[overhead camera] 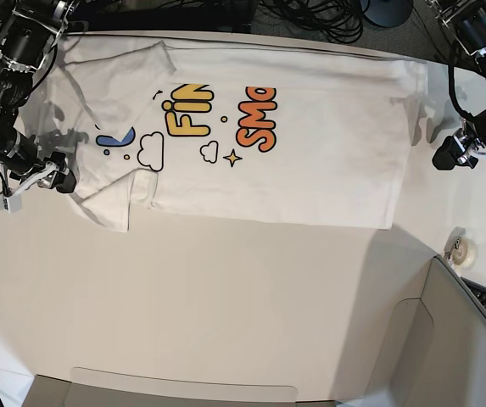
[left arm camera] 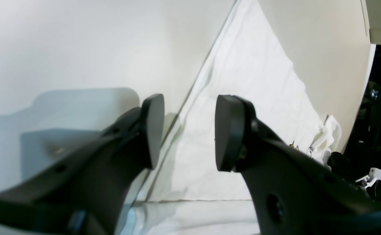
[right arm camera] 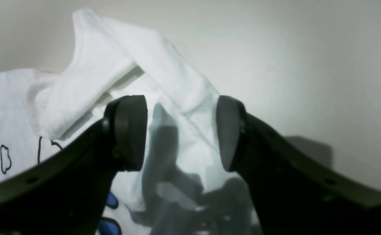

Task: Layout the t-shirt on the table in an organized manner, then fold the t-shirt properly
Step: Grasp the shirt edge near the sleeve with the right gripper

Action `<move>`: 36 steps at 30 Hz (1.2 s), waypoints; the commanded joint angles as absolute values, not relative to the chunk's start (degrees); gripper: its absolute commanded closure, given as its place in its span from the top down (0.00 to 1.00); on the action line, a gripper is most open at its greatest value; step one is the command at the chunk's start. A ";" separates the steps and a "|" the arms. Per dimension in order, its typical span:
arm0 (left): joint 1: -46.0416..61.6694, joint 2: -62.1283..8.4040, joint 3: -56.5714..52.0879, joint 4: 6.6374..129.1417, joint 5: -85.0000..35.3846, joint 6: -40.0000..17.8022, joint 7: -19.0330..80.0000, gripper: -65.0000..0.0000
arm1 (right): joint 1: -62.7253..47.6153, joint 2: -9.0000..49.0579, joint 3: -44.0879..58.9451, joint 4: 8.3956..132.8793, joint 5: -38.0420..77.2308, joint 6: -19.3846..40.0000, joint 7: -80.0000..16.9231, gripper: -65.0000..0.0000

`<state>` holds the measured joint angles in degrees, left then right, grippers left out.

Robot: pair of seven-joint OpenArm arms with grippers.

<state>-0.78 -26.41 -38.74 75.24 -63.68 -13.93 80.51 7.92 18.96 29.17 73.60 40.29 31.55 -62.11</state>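
The t-shirt (overhead camera: 285, 144) lies print-up on the tabletop (overhead camera: 226, 297), partly spread, with one sleeve folded over at the collar end. The right gripper (right arm camera: 180, 130) hangs just above that folded sleeve, jaws wide and empty. The left gripper (left arm camera: 189, 130) hovers beside the hem, also wide apart, holding nothing.

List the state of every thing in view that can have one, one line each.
t-shirt: lying print side up on the table, body spread flat, near sleeve folded over itself, far side already folded in over the print.
table: bearing the shirt.
left gripper: open, holding nothing, at the shirt's hem edge.
right gripper: open, holding nothing, above the folded sleeve.
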 commanded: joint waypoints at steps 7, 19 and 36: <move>-1.36 -27.91 -38.90 76.18 -65.01 -14.02 80.00 0.39 | 9.10 20.35 29.49 74.51 39.78 32.57 -61.14 0.52; 0.13 -27.91 -38.90 76.18 -65.01 -14.02 80.00 0.39 | 11.56 20.44 29.85 74.59 37.58 32.40 -61.14 0.52; 0.13 -27.82 -38.90 76.18 -65.01 -14.02 80.00 0.39 | 10.42 19.82 29.23 77.67 30.55 32.48 -61.49 0.52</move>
<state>0.78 -26.50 -38.72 75.24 -63.72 -13.93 80.49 9.06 18.48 29.04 76.31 29.74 31.55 -62.74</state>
